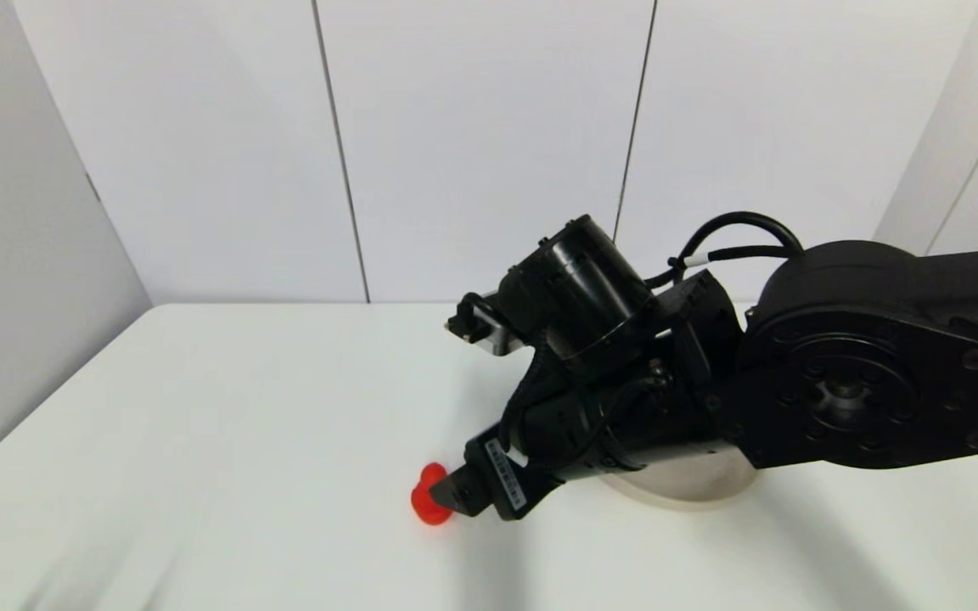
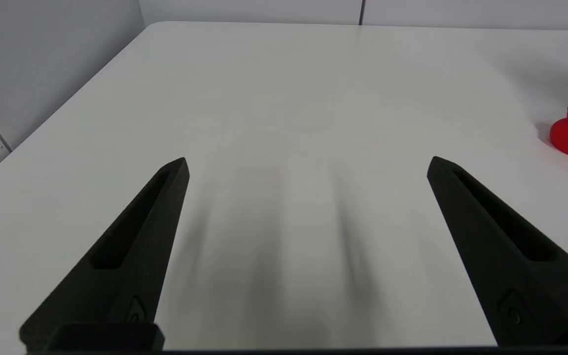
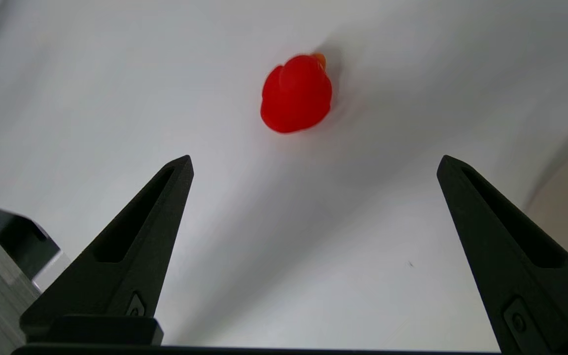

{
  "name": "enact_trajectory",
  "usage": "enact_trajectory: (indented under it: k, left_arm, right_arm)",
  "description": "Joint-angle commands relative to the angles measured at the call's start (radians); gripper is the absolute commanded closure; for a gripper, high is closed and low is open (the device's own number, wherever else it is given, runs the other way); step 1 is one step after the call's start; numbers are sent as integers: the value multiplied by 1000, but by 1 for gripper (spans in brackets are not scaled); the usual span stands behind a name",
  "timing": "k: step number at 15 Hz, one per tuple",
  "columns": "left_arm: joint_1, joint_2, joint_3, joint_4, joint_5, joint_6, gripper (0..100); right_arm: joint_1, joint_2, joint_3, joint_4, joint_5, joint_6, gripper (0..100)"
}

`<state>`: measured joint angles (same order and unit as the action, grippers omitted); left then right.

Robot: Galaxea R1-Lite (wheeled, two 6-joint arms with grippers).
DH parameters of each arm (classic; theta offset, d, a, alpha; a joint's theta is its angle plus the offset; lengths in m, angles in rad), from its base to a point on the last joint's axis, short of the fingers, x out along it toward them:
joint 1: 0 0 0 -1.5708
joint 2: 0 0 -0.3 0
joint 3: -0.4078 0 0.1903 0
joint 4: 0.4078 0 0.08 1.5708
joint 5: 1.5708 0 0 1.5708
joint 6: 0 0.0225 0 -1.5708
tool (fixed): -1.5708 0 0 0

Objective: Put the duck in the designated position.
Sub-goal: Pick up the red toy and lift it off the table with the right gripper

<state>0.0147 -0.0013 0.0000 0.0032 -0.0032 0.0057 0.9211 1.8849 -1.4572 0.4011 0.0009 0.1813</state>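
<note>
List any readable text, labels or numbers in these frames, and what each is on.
Nothing legible.
White sticker on the right gripper: has print, too small and blurred to read.
Small moulded mark near the base of a right finger: a shape, no readable characters.
Duck, table, plate: no text visible.

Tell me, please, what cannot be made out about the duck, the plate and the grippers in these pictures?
- Duck: in the head view the right gripper covers its near side; the left wrist view cuts it off at the edge.
- Plate: the head view shows only a sliver of rim, the right arm covers the rest.
- Left gripper: out of the head view, so its place over the table is unclear.
- Designated position: no mark shows in any view.
</note>
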Motion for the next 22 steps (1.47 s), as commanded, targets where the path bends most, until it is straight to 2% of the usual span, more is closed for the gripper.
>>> enact_trajectory:
  k: [1, 4, 6, 7, 12, 15, 16, 19, 22]
  left_arm:
    - [1, 1, 0, 0, 0, 0, 0]
    - [1, 1, 0, 0, 0, 0, 0]
    - [1, 1, 0, 0, 0, 0, 0]
    - [1, 1, 0, 0, 0, 0, 0]
    - [1, 1, 0, 0, 0, 0, 0]
    - [1, 1, 0, 0, 0, 0, 0]
    - [1, 1, 0, 0, 0, 0, 0]
    - [1, 1, 0, 0, 0, 0, 0]
    - [1, 1, 0, 0, 0, 0, 0]
  right_arm:
    - [88, 77, -91, 9, -107, 139, 0]
    - [107, 92, -107, 5, -116, 201, 0]
    - [119, 112, -126, 5, -171, 256, 0]
    - [130, 129, -129, 5, -226, 297, 0]
    - [150, 181, -137, 1, -375, 422, 0]
    - [156, 198, -149, 5, -421, 474, 0]
    - [167, 211, -155, 4, -458, 501, 0]
    - [194, 221, -155, 5, -469, 552, 0]
    - [231, 246, -153, 9, -538, 592, 0]
